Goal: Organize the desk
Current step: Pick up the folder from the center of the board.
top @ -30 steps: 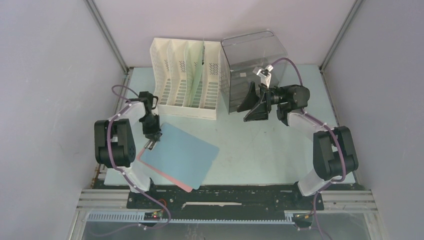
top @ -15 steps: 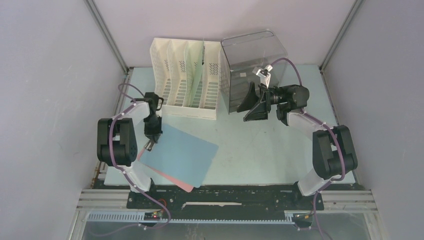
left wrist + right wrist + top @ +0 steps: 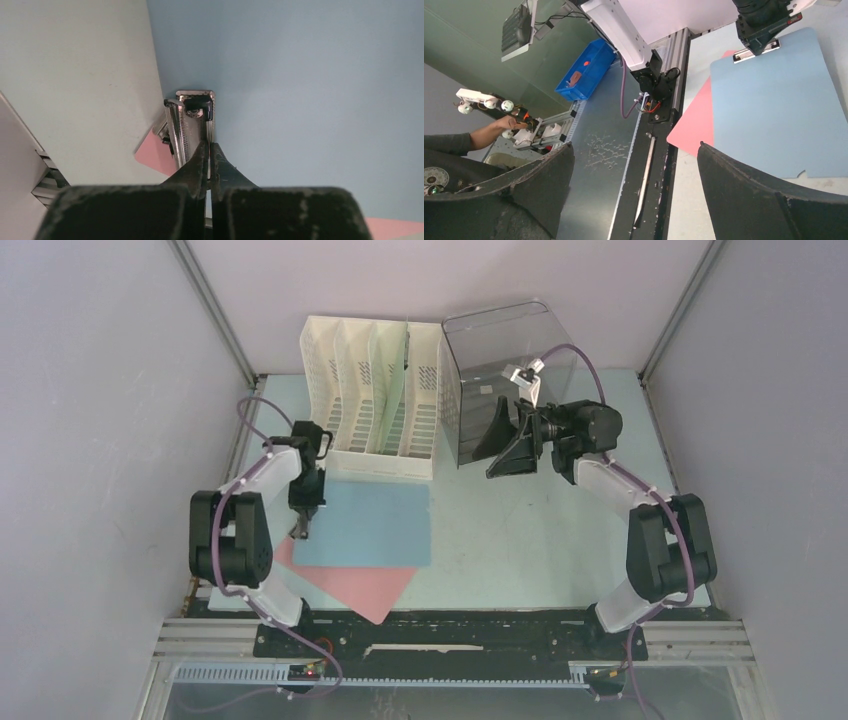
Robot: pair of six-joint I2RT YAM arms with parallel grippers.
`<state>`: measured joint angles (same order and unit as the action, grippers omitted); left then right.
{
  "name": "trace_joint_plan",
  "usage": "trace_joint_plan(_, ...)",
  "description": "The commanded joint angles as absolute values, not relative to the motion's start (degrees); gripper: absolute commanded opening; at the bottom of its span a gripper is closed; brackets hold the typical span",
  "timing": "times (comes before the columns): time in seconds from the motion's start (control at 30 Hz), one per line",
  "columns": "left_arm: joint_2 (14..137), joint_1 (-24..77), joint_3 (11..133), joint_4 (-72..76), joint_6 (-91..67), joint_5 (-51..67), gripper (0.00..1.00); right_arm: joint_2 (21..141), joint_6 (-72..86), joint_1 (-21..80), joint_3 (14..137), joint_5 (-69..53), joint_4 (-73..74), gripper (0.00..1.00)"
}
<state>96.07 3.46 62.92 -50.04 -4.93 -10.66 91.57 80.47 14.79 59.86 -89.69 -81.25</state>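
Large pale mint-green flat worktop [image 3: 520, 530], smooth and matte. Lies level, hemmed by grey walls [image 3: 90, 440] at left, right and far edges, with aluminium rails [image 3: 215, 315] rising at far corners.

Grey walls [image 3: 90, 390] are standing on three sides, with metal rails [image 3: 212, 312] running up the corners. A blue bin [image 3: 585, 69] is sitting beside a grey metal sheet [image 3: 599, 155].

Even, soft light; blurred foreground.
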Motion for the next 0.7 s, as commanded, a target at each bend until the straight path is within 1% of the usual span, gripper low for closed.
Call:
trace_joint_plan(0.0, 86.7, 4.5, 62.9, -49.3, -4.1, -11.1, 0.00, 89.3, 85.5, 16.7, 64.6, -94.2, -85.9, 1.00)
trace_joint_plan(0.2, 80.8, 6.1, 62.8, -49.8, -3.5, -10.3, 0.00, 92.6, 93.0, 19.7, 70.0, -98.1, -87.4, 1.00)
trace_joint_plan(0.37, 77.2, 6.6, 62.6, -49.8, -3.6, -11.3, 0.00, 97.1, 99.8, 20.1, 80.8, -97.9, -87.4, 1.00)
trace_joint_plan(0.47, 76.1, 6.9, 62.4, -49.4, -3.8, -11.3, 0.00, 100.2, 104.7, 21.1, 87.0, -96.2, -87.6, 1.00)
trace_joint_plan(0.57, 75.5, 7.2, 62.4, -49.2, -3.8, -11.4, 0.00, 99.5, 104.9, 23.8, 91.9, -92.2, -87.4, 1.00)
trace_joint_plan(0.67, 75.5, 7.3, 62.5, -48.9, -3.9, -11.4, 0.00, 99.5, 102.8, 27.5, 100.3, -87.8, -84.4, 1.00)
